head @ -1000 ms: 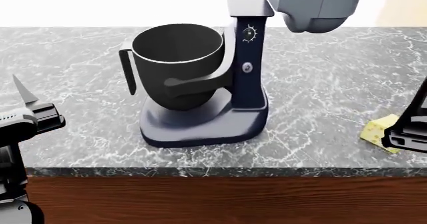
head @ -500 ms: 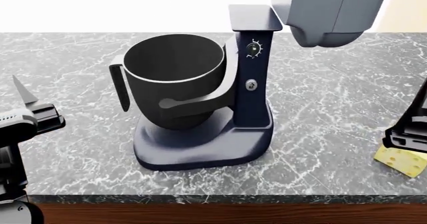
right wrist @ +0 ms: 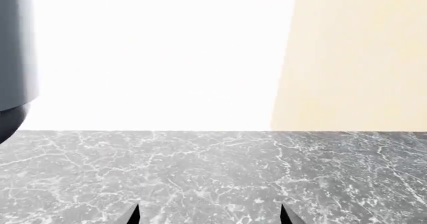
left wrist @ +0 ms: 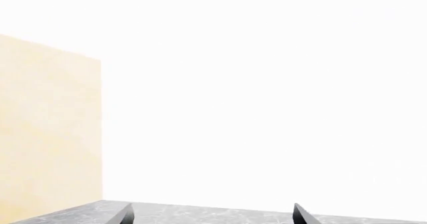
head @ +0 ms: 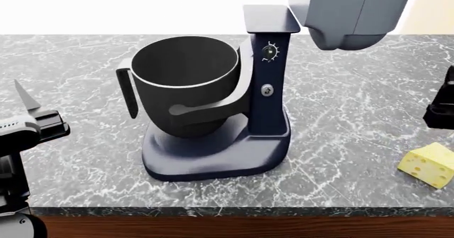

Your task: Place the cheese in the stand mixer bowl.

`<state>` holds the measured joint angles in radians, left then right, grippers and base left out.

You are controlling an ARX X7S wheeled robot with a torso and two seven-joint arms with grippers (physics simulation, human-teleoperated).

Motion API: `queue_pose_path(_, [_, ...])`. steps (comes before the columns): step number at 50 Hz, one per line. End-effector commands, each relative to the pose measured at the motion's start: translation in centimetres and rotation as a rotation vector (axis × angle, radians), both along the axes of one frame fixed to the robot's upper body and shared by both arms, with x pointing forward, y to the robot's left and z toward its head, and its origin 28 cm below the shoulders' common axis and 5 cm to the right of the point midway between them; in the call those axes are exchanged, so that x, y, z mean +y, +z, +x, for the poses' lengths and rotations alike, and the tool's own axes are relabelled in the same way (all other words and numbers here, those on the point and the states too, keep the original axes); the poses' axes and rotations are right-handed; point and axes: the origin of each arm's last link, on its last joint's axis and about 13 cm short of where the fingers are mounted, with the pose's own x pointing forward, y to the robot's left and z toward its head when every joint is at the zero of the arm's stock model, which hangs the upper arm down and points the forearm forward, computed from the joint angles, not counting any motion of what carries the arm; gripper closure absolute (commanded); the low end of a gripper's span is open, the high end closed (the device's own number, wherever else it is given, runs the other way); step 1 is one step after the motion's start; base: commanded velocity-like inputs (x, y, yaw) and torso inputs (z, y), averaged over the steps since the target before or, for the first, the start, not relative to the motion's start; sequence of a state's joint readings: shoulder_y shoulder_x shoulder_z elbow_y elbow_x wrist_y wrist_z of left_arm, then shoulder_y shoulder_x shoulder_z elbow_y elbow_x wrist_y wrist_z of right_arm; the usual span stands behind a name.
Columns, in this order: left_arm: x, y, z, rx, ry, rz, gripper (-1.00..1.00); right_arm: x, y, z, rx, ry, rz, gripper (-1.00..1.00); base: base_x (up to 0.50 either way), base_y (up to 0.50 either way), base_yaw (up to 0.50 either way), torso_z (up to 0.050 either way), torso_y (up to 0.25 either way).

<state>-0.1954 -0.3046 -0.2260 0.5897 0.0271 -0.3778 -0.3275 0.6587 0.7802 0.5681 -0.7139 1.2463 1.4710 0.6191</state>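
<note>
Counter: grey marble-veined stone worktop (head: 341,116) is carrying everything, with a brown wooden front below.
Cheese: small pale-yellow holed wedge (head: 428,164) is lying on the worktop near its front right edge, untouched, well apart from the bowl.
Bowl: deep dark-grey matte round mixer bowl (head: 186,84) is sitting upright, cradled by the dark navy stand mixer (head: 264,105).
Right gripper (right wrist: 209,215): hovering just behind the cheese, tips spread, holding nothing.
Left gripper (left wrist: 211,215): hanging at the worktop's left, tips parted, empty.

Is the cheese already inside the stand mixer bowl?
No, the cheese lies on the counter, apart from the stand mixer bowl.
</note>
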Motion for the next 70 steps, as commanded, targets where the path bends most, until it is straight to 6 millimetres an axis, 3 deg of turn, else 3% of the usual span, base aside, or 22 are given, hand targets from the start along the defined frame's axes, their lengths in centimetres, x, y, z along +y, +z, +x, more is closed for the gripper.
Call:
queue_pose_path(1, [0.1,0.0,-0.3,0.003,-0.067,-0.043,-1.00,-2.2,2.5,0.6,0.236,0.071,0.042,-1.00,0.00,0.00,0.00,0.000,0.000])
queue_pose_path(15, [0.2,0.0,-0.4,0.002,-0.064,-0.043,-1.00,-3.8,3.7,2.6,0.446,0.271,0.086,-1.00,0.00,0.00,0.00,0.000,0.000])
queue_pose_path(31, [0.1,-0.2,-0.2,0.010,-0.066,-0.042,-1.00,-5.8,5.1,3.4,0.699,0.238,0.102,-1.00,0.00,0.00,0.00,0.000,0.000])
queue_pose_path(44, [0.1,-0.3,-0.1,0.015,-0.065,-0.041,-1.00,-6.2,2.9,2.9,0.878,0.343,-0.005,-1.00,0.00,0.00,0.00,0.000,0.000])
queue_pose_path(70, [0.1,-0.4,-0.1,0.016,-0.067,-0.043,-1.00,-6.3,2.2,2.5,0.982,0.374,-0.058,-1.00,0.00,0.00,0.00,0.000,0.000])
